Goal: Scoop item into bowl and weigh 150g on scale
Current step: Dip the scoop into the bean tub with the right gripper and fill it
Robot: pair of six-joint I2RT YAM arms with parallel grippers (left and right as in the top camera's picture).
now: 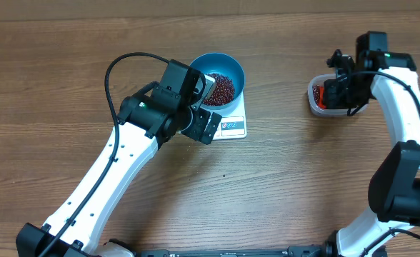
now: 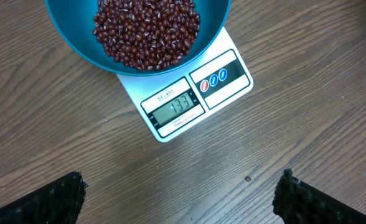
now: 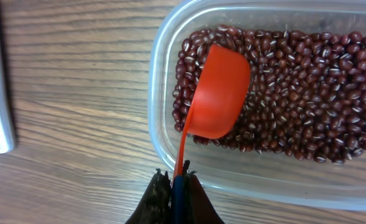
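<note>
Bottom of my right wrist view: right gripper [image 3: 175,186] pinches the orange scoop [image 3: 220,93] by its handle, cup resting on beans [image 3: 307,93] in the tub [image 3: 162,81]. Left gripper [image 2: 183,199], spread wide, hovers below the scale [image 2: 226,87], which reads 133 under the bean-filled bowl [image 2: 77,37]. I judge a heaped scoop would overshoot.

**A:** Left wrist view: what is lost?
**B:** The bowl [image 2: 71,37] is cut by the top edge and covers most of the scale [image 2: 233,93], whose label print is too small to read. The left gripper [image 2: 182,202] shows only fingertips [image 2: 52,202] at the bottom corners.
**A:** Right wrist view?
**B:** The tub [image 3: 164,93] runs off the right edge. The scoop [image 3: 220,93] appears to lie back upward, its hollow unseen. Its handle end vanishes inside the right gripper [image 3: 177,193].
**A:** Overhead?
**B:** The left arm [image 1: 160,107] hides the scale's display.
</note>
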